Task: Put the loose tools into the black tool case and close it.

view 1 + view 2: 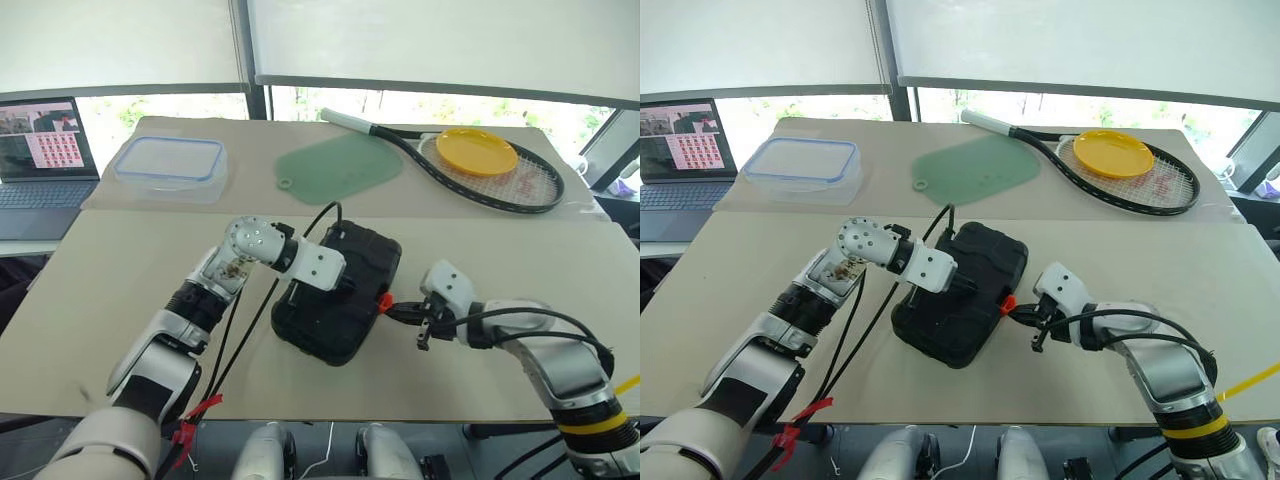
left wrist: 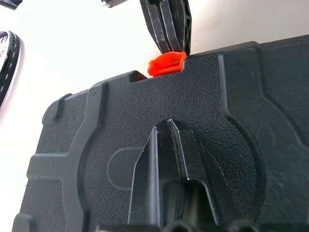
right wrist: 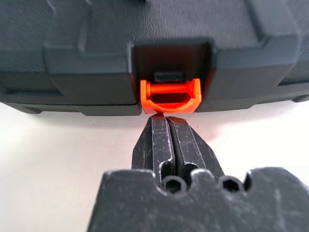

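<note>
**Supervisor:** Report task status, head views first.

**Operator:** In the left eye view I see the black tool case (image 1: 338, 293) lying with its lid up, near the front edge of the desk (image 1: 120, 270), about midway along it. I see no loose tools on the desk, so I judge that loading is complete. My left gripper (image 1: 347, 281) rests on top of the lid with its fingers closed, empty. My right gripper (image 1: 400, 312) sits at the case's right side, fingers closed together on nothing, tips at the orange latch (image 1: 384, 301). The tennis racket (image 1: 480, 170) and the food container (image 1: 170, 167) lie well apart along the far edge.

**Supervisor:** Does the right eye view add anything?

**Operator:** No. It gives the same layout.

**Supervisor:** Left wrist view?

**Operator:** It shows the ribbed lid close up, with my left fingertips pressed flat on it. The latch stands at the lid's far edge, and the right fingers (image 2: 169, 26) touch it from beyond. The head views cannot confirm that contact.

**Supervisor:** Right wrist view?

**Operator:** It alone shows the latch face-on. The latch hangs in its recess, with my closed fingertips just beneath it. I judge that it is not yet snapped home. Remaining step: press the latch shut.
</note>
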Action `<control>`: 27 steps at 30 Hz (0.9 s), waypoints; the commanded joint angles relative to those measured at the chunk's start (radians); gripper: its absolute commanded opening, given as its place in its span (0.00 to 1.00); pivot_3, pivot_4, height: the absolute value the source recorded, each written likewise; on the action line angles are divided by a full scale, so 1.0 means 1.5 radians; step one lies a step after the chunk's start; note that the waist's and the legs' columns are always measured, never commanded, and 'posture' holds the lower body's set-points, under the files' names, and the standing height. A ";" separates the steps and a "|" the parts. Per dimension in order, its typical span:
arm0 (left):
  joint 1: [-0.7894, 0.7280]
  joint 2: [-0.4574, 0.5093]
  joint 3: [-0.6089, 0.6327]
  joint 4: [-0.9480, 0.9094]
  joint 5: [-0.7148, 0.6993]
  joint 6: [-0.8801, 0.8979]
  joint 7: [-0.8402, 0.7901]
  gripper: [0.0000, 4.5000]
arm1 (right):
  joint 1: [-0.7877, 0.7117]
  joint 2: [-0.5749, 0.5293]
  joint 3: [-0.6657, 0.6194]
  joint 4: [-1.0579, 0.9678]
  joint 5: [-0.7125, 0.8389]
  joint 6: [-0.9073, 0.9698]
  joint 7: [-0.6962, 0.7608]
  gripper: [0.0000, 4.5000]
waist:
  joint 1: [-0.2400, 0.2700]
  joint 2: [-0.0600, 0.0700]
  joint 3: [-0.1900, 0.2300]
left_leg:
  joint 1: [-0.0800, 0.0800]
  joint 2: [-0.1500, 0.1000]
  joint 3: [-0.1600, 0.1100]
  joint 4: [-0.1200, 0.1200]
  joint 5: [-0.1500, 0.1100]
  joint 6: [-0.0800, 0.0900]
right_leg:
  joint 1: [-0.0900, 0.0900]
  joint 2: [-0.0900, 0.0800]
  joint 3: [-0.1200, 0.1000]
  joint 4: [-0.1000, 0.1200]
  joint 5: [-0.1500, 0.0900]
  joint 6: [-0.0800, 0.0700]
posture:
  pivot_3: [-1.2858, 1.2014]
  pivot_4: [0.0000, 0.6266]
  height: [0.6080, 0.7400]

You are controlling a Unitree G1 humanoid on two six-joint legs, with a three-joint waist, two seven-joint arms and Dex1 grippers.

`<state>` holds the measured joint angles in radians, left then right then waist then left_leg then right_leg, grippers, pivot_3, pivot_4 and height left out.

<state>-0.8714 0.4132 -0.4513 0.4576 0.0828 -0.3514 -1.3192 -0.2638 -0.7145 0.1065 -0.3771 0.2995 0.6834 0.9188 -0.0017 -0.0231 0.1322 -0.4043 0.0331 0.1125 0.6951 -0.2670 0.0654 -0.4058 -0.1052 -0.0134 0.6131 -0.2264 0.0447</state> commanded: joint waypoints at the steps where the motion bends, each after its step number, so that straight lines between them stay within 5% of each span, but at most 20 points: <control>1: 0.035 -0.008 -0.052 0.044 0.054 0.002 -0.001 0.00 | -0.043 0.009 -0.013 -0.057 0.034 -0.011 0.007 0.01 | -0.001 0.000 0.000 | 0.000 0.000 0.000 0.000 0.000 0.000 | 0.000 0.000 0.000 0.000 0.000 0.000 | 0.52 0.24 0.99; 11: 0.059 0.004 0.008 -0.019 -0.018 0.130 -0.017 0.00 | -0.002 -0.063 -0.079 -0.051 0.054 -0.024 0.032 0.01 | 0.007 0.002 -0.001 | -0.001 -0.001 0.000 0.000 0.000 0.001 | 0.000 -0.002 0.000 -0.001 0.000 0.001 | 0.52 0.24 0.99; 12: 0.063 0.012 0.023 -0.035 -0.033 0.161 -0.022 0.06 | 0.006 -0.076 -0.097 -0.051 0.062 -0.026 0.042 0.00 | 0.006 0.002 -0.001 | -0.001 -0.001 0.000 0.000 0.000 0.001 | 0.000 -0.001 0.000 -0.001 0.000 0.001 | 0.52 0.24 0.99; 16: 0.087 0.119 0.118 -0.102 -0.109 0.289 -0.051 0.29 | 0.067 -0.172 -0.238 -0.030 0.135 -0.023 0.147 0.22 | -0.001 0.002 0.001 | -0.002 -0.001 0.000 -0.001 0.000 0.000 | -0.002 0.000 0.000 -0.001 0.000 0.001 | 0.52 0.24 0.99; 20: 0.145 0.333 0.273 -0.211 -0.283 0.540 -0.154 0.61 | 0.128 -0.265 -0.403 0.008 0.233 0.009 0.299 0.54 | -0.018 0.002 0.005 | -0.002 0.001 0.000 -0.002 -0.001 0.000 | -0.004 0.002 0.001 0.001 0.000 0.000 | 0.52 0.24 0.99; 24: 0.216 0.432 0.352 -0.289 -0.358 0.655 -0.160 0.91 | 0.126 -0.293 -0.449 0.039 0.292 0.039 0.331 0.85 | -0.007 0.000 0.007 | -0.005 0.002 0.000 -0.002 0.000 -0.002 | -0.007 0.003 0.001 0.002 -0.001 0.000 | 0.52 0.24 0.99; 27: 0.290 0.467 0.409 -0.344 -0.392 0.692 -0.147 0.95 | 0.123 -0.296 -0.451 0.049 0.310 0.044 0.334 0.89 | 0.004 0.001 0.007 | -0.005 0.000 0.000 -0.001 0.000 -0.002 | -0.008 -0.001 0.000 0.001 -0.001 0.001 | 0.52 0.24 0.99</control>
<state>-0.4580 1.0976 0.1161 -0.0053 -0.4671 0.6577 -1.5475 -0.0726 -1.1451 -0.5328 -0.3096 0.7336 0.7389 1.4081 0.0044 -0.0223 0.1427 -0.4131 0.0331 0.1128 0.6935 -0.2676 0.0622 -0.4198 -0.1069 -0.0135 0.6144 -0.2274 0.0458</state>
